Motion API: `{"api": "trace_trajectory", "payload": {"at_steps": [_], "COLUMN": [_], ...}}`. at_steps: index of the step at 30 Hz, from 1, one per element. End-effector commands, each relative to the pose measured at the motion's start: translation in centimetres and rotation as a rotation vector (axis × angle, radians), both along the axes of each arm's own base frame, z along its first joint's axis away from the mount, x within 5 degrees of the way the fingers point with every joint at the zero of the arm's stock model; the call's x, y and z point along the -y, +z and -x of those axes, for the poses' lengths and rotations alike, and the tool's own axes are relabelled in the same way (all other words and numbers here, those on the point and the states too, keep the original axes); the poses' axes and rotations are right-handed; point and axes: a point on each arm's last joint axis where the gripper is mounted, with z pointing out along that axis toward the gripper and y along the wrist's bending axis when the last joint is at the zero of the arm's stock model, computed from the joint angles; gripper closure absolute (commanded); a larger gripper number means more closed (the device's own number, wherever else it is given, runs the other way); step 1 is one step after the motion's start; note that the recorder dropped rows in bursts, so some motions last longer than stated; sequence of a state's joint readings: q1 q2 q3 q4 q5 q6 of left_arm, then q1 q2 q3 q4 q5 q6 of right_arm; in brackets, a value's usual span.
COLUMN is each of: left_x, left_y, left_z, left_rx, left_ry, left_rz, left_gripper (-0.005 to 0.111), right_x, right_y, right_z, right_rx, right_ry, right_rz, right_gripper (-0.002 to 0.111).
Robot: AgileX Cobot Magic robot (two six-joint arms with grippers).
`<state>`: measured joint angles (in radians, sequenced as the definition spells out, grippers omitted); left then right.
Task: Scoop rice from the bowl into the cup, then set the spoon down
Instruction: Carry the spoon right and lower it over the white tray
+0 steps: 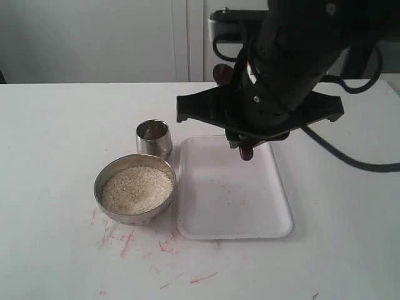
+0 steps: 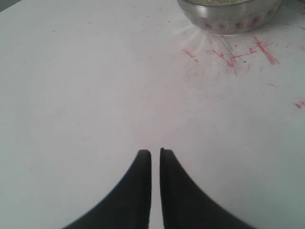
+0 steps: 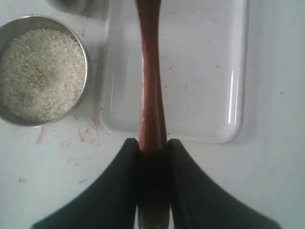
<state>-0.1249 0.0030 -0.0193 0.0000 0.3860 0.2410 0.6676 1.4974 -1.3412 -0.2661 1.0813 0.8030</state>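
The left gripper (image 2: 155,153) is closed and empty near the bowl (image 1: 99,181), which is filled with rice (image 1: 137,189). The cup (image 1: 154,139) is set just behind the bowl. Right of the bowl, over a tray (image 1: 275,212), the spoon (image 3: 150,71) is clamped by its handle in the right gripper (image 3: 152,143). The cup could be toppled if the spoon is swung in low. The white worktop (image 1: 56,137) is streaked red beside the bowl; pale panels are seen behind.

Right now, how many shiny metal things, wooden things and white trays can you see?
Shiny metal: 2, the bowl and the cup
Wooden: 1, the spoon
White: 1, the tray
Total: 4
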Motion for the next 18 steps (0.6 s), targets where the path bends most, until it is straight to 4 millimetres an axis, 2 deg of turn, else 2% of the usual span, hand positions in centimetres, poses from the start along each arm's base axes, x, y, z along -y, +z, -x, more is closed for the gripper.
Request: {"api": "trace_trajectory", "payload": {"at_steps": [1, 13, 18], "left_x": [0.0, 0.0, 0.0], "left_y": [-0.6, -0.6, -0.6], "left_z": [0.1, 0.1, 0.1], "left_rx": [-0.048, -0.048, -0.048], "left_ry": [-0.005, -0.005, -0.005], "left_rz": [-0.001, -0.001, -0.001], "left_gripper": [0.092, 0.092, 0.092], "right_x": [-0.5, -2.1, -1.6], "right_y": [-1.5, -6.1, -8.2], "right_z": [-0.7, -2.4, -3.6], "right_rx": [-0.033, -0.166, -0.248], "right_ry": [0.014, 0.029, 0.055], "right_rz": [0.031, 0.101, 0.110], "right_gripper": [0.108, 0.108, 0.108]}}
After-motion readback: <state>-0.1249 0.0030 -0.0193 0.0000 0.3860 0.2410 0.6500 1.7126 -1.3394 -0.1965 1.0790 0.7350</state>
